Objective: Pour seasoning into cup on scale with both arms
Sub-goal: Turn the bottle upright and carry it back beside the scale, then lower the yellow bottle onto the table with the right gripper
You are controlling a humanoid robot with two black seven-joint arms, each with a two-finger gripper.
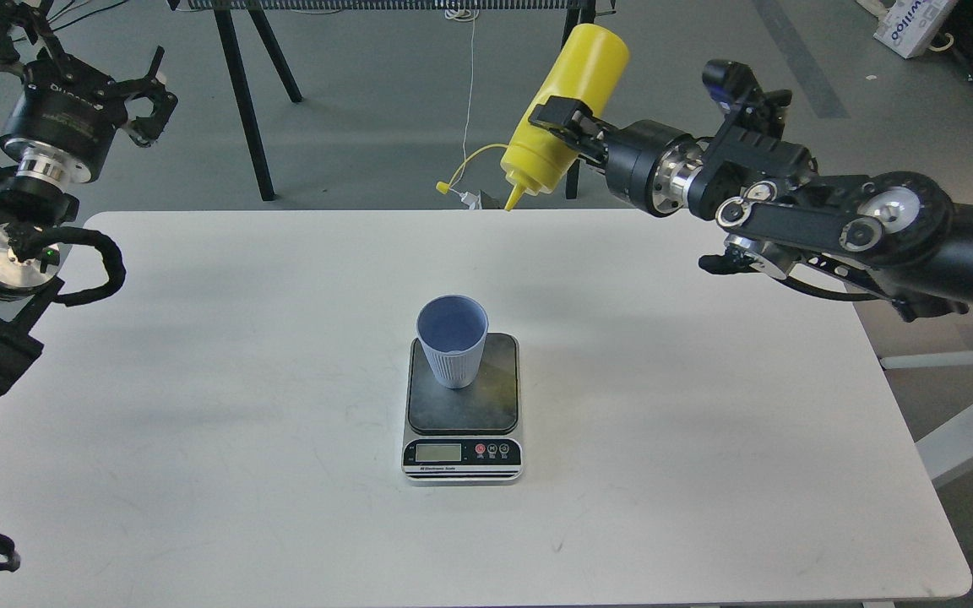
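One white surface (199,405) carried one scale (463,412) and one cup (452,340); one seasoning bottle (567,122) hung in the air above the far edge, well apart from both. Two black arms were in view. The right pincer (569,128) was clamped on the bottle's middle, holding it tilted with the base up to the right and the pointed nozzle aimed down to the left, its thin yellow cap strap (463,171) curving off to the left. The bottle was smooth, cylindrical, bright yellow plastic. The left pincer (73,52) was raised at the far left, fingers spread, holding nothing. The cup was pale blue-grey, tapered, finely ribbed, upright on the rear left of the scale's dark glossy rectangular platform. The scale's front bore one LCD display (438,452) and three round buttons (491,450).
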